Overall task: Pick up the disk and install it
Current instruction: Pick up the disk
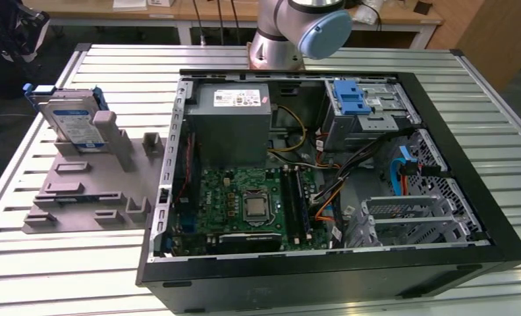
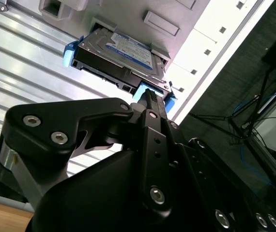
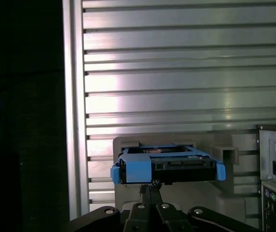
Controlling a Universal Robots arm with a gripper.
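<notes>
The disk (image 1: 74,123), silver with a white-and-blue label in a blue carrier, stands on edge in a grey holder (image 1: 84,191) on the table at the exterior view's left. In both wrist views the disk (image 2: 121,53) (image 3: 169,164) lies straight ahead of my gripper (image 2: 152,98) (image 3: 150,185). The black fingers meet at a point, shut with nothing between them. Their tip lines up with the blue carrier's edge, and I cannot tell whether there is contact.
An open computer case (image 1: 330,276) fills the middle and the exterior view's right, holding a grey power-supply box (image 1: 234,122), a motherboard (image 1: 251,207) and blue-latched drive bays (image 1: 357,105). The arm's base (image 1: 291,33) stands behind the case. The slatted metal table (image 1: 67,270) ends just beyond the holder.
</notes>
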